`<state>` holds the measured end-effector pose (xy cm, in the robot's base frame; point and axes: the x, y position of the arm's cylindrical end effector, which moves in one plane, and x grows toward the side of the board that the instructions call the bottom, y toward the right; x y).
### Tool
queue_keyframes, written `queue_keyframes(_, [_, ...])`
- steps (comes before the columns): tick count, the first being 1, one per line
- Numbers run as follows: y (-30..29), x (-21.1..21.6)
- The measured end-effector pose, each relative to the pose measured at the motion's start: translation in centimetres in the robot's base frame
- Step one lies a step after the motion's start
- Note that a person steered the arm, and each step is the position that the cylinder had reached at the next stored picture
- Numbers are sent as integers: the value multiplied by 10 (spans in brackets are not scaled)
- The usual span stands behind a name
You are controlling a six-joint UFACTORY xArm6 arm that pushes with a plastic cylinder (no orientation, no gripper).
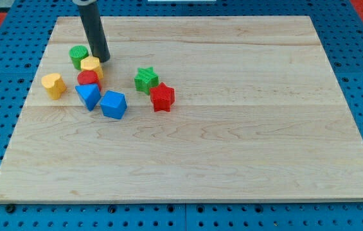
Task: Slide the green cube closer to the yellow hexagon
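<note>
The green cube [78, 56] sits near the board's upper left, touching the yellow hexagon [92, 66] just to its lower right. My tip [103, 59] is at the end of the dark rod, right beside the yellow hexagon's upper right side and a little to the right of the green cube.
A red round block [88, 79] lies just below the yellow hexagon. A yellow heart-like block [53, 85] is at the left. Two blue blocks [88, 95] [114, 104], a green star [146, 79] and a red star [162, 97] lie nearby on the wooden board [232, 128].
</note>
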<state>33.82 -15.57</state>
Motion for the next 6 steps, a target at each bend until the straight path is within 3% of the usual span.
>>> queue_keyframes(1, [19,-39])
queue_keyframes(2, [-15,-76])
queue_keyframes(3, [-50,-47])
queue_keyframes(4, [-48,-37])
queue_keyframes(6, [-108,-20])
